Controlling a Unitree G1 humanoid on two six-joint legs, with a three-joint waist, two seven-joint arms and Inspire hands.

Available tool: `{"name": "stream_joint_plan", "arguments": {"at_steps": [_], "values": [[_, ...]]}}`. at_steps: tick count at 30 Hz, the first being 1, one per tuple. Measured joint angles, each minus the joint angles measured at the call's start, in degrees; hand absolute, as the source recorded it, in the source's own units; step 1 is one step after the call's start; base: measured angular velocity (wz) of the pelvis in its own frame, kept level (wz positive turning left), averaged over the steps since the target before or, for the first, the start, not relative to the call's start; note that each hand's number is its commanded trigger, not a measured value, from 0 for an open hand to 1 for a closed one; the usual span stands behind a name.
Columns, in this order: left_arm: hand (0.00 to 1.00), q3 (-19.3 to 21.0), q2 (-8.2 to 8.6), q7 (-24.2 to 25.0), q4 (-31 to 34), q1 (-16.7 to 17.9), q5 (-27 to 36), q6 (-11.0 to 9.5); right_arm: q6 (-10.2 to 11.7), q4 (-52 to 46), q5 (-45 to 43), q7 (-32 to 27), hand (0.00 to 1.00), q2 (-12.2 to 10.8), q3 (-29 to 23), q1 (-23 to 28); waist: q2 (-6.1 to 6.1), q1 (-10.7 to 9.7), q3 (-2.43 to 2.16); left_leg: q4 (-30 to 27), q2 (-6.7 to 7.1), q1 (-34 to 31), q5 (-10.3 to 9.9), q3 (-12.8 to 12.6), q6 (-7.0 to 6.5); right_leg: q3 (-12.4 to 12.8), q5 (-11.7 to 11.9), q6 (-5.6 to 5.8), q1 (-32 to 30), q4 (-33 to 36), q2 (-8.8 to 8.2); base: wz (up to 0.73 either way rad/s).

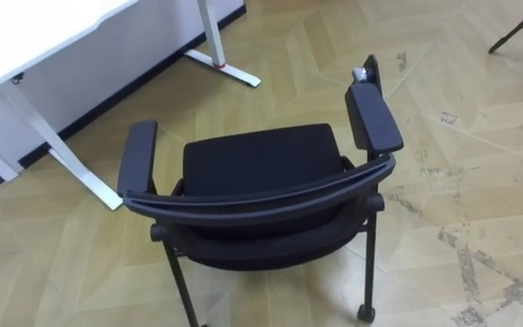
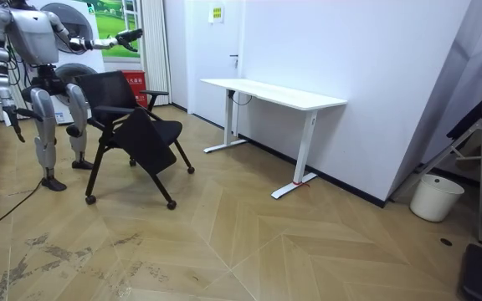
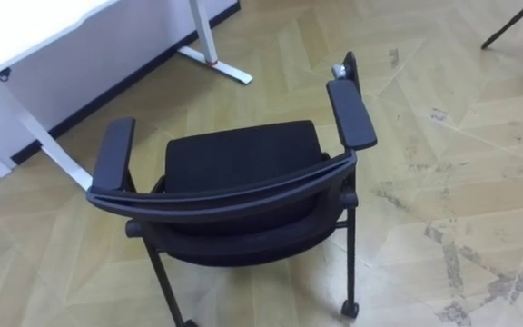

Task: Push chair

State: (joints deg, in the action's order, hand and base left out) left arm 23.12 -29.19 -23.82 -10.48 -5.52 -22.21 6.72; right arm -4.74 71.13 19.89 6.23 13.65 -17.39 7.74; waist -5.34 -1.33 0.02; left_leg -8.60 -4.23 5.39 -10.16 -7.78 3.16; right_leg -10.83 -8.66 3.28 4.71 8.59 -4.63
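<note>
Two hands are showing in the room view. Left hand (image 2: 129, 36) is reaching forward at chest height, showing above the black chair (image 1: 260, 162) and not touching it; it is open. Right hand (image 2: 15, 128) is hanging low at the robot's side, behind the chair; it is open too. Robot is standing upright at the room view's left edge, just behind the chair.

Chair is sitting on its casters on the wooden parquet floor (image 1: 479, 191), backrest (image 1: 261, 232) turned toward the robot, seat facing away. Left armrest (image 1: 137, 156) is lying near the closer foot (image 1: 89, 180) of the white desk (image 1: 34, 36), apart from it. Desk is standing along the white wall.

Scuff marks (image 1: 466, 259) are showing on the floor right of the chair. White bucket (image 2: 435, 198) is sitting by the wall at the room view's right.
</note>
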Motion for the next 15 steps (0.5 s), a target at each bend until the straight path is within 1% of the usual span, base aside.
{"name": "stream_joint_plan", "arguments": {"at_steps": [2, 3, 5, 6, 8, 9, 10, 11, 12, 13, 14, 15], "values": [[0.00, -1.98, 0.00, 0.60, 2.24, -0.73, -2.77, 0.83, -0.27, -0.11, 0.02, 0.08, 0.00, -0.01, 0.36, -0.09, -0.12, -0.27, -0.01, 0.00, 0.03, 0.04, -0.01, -0.01, -0.01, 0.16, -0.04, 0.01, 0.03, 0.00, 0.00, 0.00], [0.00, -3.40, 0.01, 0.85, 4.00, -1.41, -4.43, 1.85, -0.31, -0.03, 0.02, 0.07, 0.00, -0.04, 0.47, -0.22, -0.25, -0.52, 0.07, 0.00, 0.03, -0.03, -0.01, 0.02, -0.01, 0.06, -0.04, 0.01, 0.03, 0.00, 0.00, 0.00], [0.00, -6.14, 0.01, 0.94, 7.40, -2.06, -10.18, 2.13, -0.24, 0.57, 0.16, -0.20, 0.00, 0.03, 1.67, -0.37, -0.52, -1.23, 0.15, 0.00, 0.02, -0.10, -0.01, 0.03, -0.01, 0.10, -0.04, 0.01, 0.01, 0.05, 0.02, 0.00], [0.00, -6.82, 0.00, 1.01, 8.11, -2.36, -11.56, 2.12, -0.24, 0.73, 0.17, -0.30, 0.00, 0.03, 2.05, -0.44, -0.57, -1.37, 0.13, 0.00, 0.02, -0.17, -0.01, 0.03, -0.01, 0.12, -0.04, 0.01, -0.01, 0.05, 0.02, 0.00], [0.00, -9.06, 0.00, 1.86, 11.45, -3.40, -17.58, 2.24, -0.23, 2.56, -0.12, -0.31, 0.00, -0.02, 2.59, -1.66, -0.65, -2.61, 0.11, -0.15, 0.03, -0.84, -0.01, 0.07, -0.01, 0.09, -0.04, 0.00, -0.16, 0.04, 0.01, 0.00], [0.00, -9.89, -0.01, 2.12, 12.50, -3.56, -19.10, 2.57, -0.28, 2.86, -0.11, -0.27, 0.00, -0.03, 2.87, -1.92, -0.63, -2.92, 0.13, -0.20, 0.04, -0.91, -0.01, 0.06, -0.01, 0.10, -0.04, 0.00, -0.23, 0.04, 0.01, 0.00], [0.00, -12.08, -0.01, 2.69, 14.85, -3.85, -21.59, 3.28, -0.27, 3.11, -0.10, -0.13, 0.00, 0.00, 3.92, -2.18, -0.59, -3.37, 0.14, -0.21, 0.06, -1.09, 0.00, 0.06, -0.01, 0.24, -0.04, 0.00, -0.56, 0.06, 0.00, 0.00], [0.00, -15.22, -0.03, 3.66, 16.57, -4.64, -23.57, 3.93, -0.26, 3.11, 0.06, 0.05, 0.00, 0.11, 5.15, -2.27, -0.57, -3.66, 0.16, -0.19, 0.10, -1.27, 0.00, 0.05, -0.01, 0.26, -0.03, 0.00, -0.77, 0.06, -0.03, 0.00], [0.00, -17.10, -0.02, 4.39, 17.19, -5.13, -24.17, 4.37, -0.25, 3.11, 0.04, 0.13, 0.00, 0.14, 5.74, -2.29, -0.58, -3.77, 0.17, -0.19, 0.10, -1.33, 0.00, 0.04, -0.01, 0.29, -0.03, 0.00, -0.81, 0.05, -0.04, 0.00], [0.00, -20.76, -0.03, 5.99, 18.43, -5.42, -25.98, 4.79, -0.17, 3.11, 0.04, 0.17, 0.00, 0.16, 7.09, -2.57, -0.63, -4.29, 0.19, -0.19, 0.11, -1.45, 0.00, -0.01, -0.01, 0.36, -0.03, 0.00, -0.87, 0.00, -0.04, 0.00], [0.00, -22.42, -0.04, 6.86, 18.85, -5.42, -26.62, 4.86, -0.17, 3.11, 0.04, 0.18, 0.00, 0.16, 7.51, -2.82, -0.66, -4.61, 0.21, -0.18, 0.11, -1.49, 0.00, -0.02, -0.01, 0.37, -0.04, 0.00, -0.89, 0.00, -0.05, -0.03], [0.00, -25.37, -0.05, 8.90, 19.20, -5.42, -27.51, 4.78, -0.12, 3.12, 0.04, 0.18, 0.00, 0.18, 8.04, -3.43, -0.87, -4.98, 0.36, -0.19, 0.11, -1.56, 0.00, -0.11, -0.01, 0.53, -0.04, 0.00, -1.02, -0.02, -0.04, -0.05]]}}
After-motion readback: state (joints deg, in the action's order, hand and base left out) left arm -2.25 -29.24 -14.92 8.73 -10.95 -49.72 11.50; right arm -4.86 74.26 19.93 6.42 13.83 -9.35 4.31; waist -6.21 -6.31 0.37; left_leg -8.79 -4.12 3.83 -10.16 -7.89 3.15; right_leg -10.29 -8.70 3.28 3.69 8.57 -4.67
